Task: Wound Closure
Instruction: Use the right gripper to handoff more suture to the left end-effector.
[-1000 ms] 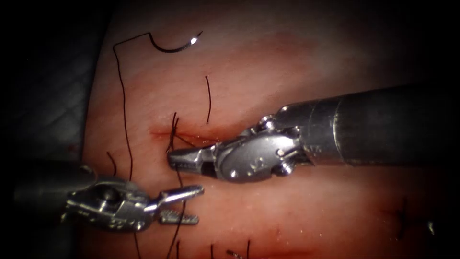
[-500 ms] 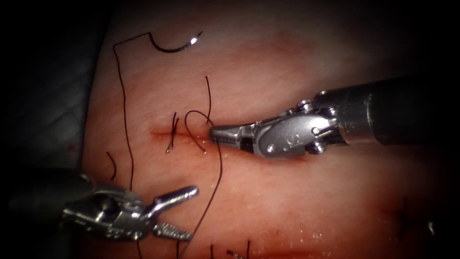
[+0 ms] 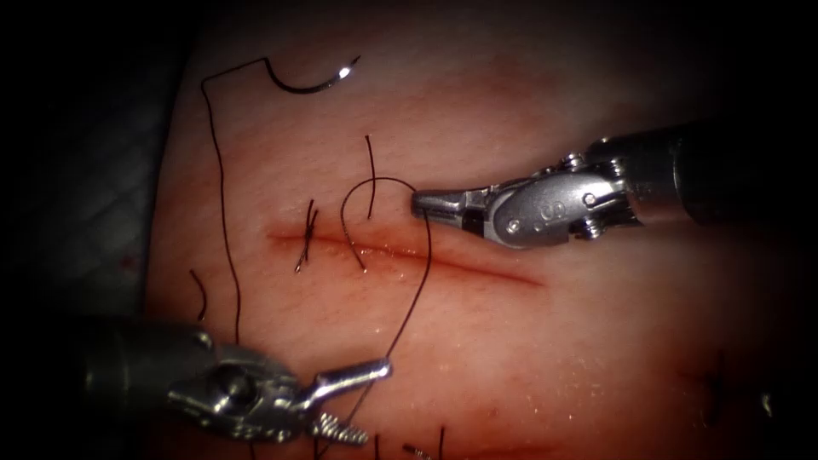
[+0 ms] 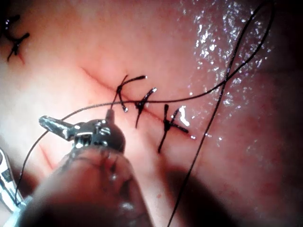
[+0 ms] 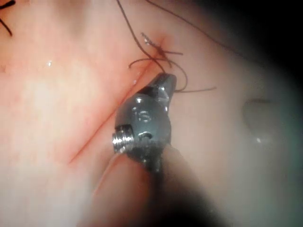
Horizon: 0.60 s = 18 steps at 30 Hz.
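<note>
Two tools work over the tissue (image 3: 528,341). Nearest, at the lower left of the endoscope view, the left tool (image 3: 354,400) has its jaws spread and holds nothing; the thread (image 3: 417,290) runs down close past its tips. Further in, at the centre right, the right tool (image 3: 426,204) has its jaws pressed together on the thread just above the cut (image 3: 477,262). Compared with half a second ago, this tool is more to the right and higher, and the loop of thread from the stitch at the left part of the cut is drawn wider, so I judge the step is pulling thread through with the right tool. A next move would need the thread kept taut without tearing the edge, and the left tool free to take the strand. Farthest, at the upper left, the needle (image 3: 311,83) lies loose on the tissue, not in it, held by no tool. No container is present here.
</note>
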{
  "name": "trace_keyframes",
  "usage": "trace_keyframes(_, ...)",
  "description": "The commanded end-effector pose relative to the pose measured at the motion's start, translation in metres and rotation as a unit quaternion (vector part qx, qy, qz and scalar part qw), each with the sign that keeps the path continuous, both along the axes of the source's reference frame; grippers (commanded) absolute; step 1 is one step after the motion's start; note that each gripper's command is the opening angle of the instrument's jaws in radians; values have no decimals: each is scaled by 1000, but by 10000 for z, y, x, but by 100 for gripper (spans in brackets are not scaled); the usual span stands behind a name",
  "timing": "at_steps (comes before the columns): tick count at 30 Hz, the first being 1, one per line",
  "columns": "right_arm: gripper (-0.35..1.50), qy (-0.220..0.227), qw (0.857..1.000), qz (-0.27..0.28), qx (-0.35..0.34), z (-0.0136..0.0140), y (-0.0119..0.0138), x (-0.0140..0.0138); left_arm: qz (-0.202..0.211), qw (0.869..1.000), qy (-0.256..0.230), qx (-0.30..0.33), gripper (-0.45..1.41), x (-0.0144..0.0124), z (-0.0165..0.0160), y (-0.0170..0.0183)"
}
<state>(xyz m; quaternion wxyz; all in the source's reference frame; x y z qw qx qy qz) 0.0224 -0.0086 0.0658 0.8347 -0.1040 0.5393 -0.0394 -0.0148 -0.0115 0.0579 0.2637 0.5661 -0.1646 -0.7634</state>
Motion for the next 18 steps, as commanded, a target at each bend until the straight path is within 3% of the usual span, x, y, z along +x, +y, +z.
trace_keyframes(1,-35,1,1000,-1,-1,5,-2,7,1,1000,-3,1,74,-5,1,-1)
trace_keyframes(5,-35,1,1000,0,0,3,-6,10,4,1000,-10,-7,64,-9,-11,0)
trace_keyframes(6,-35,1,1000,1,0,3,-7,11,7,1000,-12,-13,51,-9,-13,-1)
trace_keyframes(10,-35,1,1000,1,-1,3,-10,14,10,1000,-15,-23,29,-9,-16,4)
trace_keyframes(15,-35,2,1000,1,-2,-1,-21,17,-3,1000,-10,-23,30,-7,-14,13)
trace_keyframes(18,-35,2,1000,0,-2,-6,-26,18,-8,1000,-5,-23,-8,-6,-11,16)
